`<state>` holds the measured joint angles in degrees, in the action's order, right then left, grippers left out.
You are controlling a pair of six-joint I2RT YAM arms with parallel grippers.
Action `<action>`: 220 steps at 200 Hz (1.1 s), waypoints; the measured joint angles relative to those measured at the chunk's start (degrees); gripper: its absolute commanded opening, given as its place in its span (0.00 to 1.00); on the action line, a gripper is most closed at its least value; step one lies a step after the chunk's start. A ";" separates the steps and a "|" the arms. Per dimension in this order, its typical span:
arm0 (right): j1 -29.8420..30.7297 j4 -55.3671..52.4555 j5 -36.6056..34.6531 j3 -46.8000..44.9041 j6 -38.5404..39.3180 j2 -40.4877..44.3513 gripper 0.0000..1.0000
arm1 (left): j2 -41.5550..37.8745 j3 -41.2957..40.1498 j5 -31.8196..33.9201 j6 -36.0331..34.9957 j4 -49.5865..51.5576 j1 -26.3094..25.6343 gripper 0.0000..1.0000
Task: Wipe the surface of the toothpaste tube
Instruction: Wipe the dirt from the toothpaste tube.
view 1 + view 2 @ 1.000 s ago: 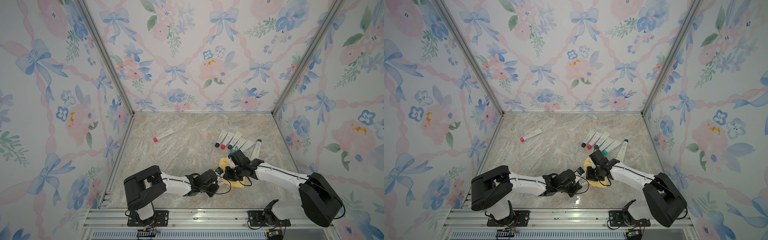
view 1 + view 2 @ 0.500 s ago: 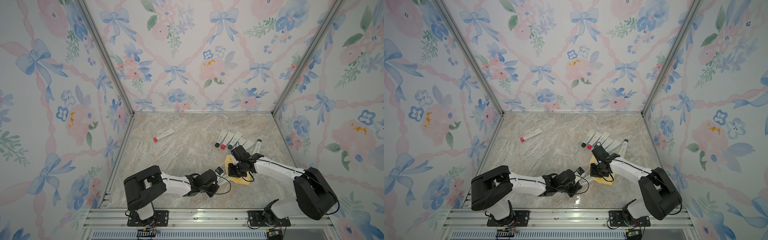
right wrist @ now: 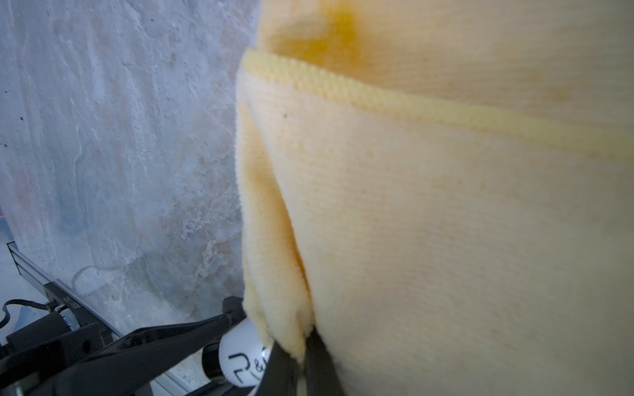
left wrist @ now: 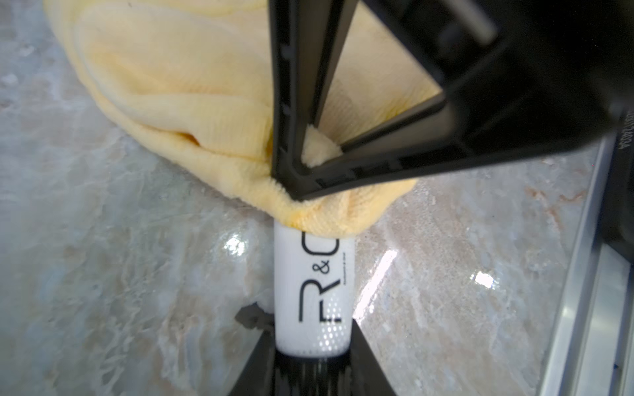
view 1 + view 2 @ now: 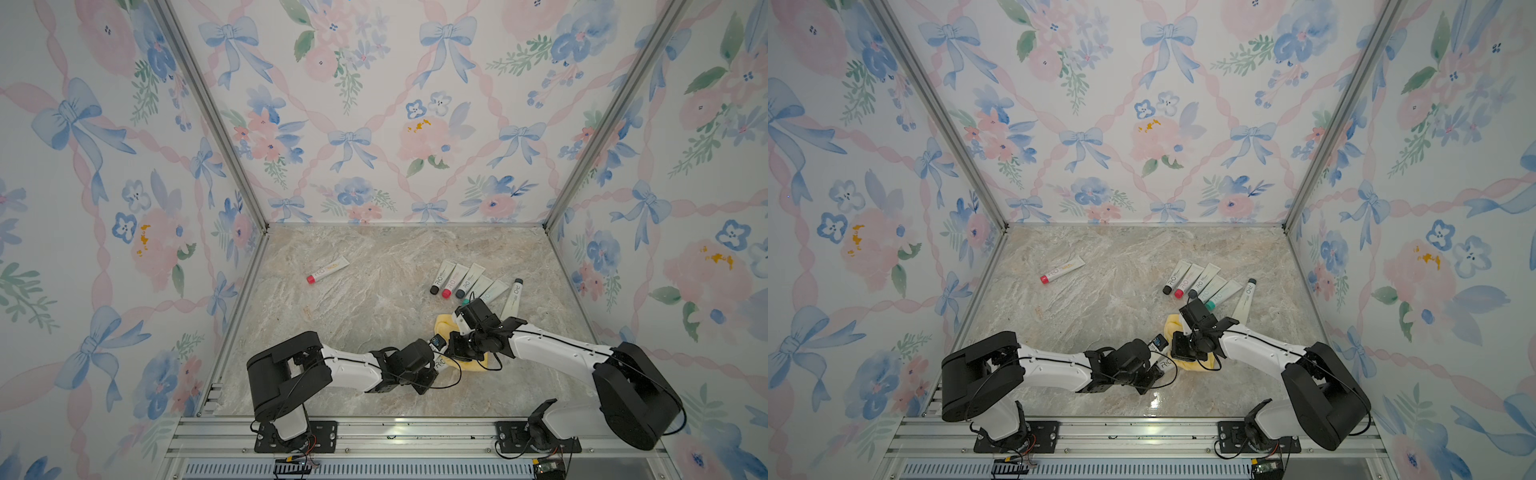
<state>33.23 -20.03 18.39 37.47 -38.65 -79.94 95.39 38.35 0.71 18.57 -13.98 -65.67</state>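
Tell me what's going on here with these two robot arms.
They are wiping a toothpaste tube. The left gripper is shut on one end of a white toothpaste tube. The right gripper pinches a yellow cloth and presses it over the rest of the tube, so only the lettered part near the left gripper shows. Further back on the marble table, several other tubes lie in a row, and a lone tube lies off to the side.

Floral bow-patterned walls (image 5: 374,124) enclose a glossy marble-look floor (image 5: 365,316).
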 measured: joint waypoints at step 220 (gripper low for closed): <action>-3.10 -0.39 0.70 -1.77 -0.72 1.88 0.07 | 0.00 -0.33 -0.09 0.00 -0.76 0.02 0.30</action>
<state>30.13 -20.43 19.09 35.70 -39.38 -78.06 95.39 38.02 0.62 18.57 -14.74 -65.65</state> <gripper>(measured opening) 0.073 0.301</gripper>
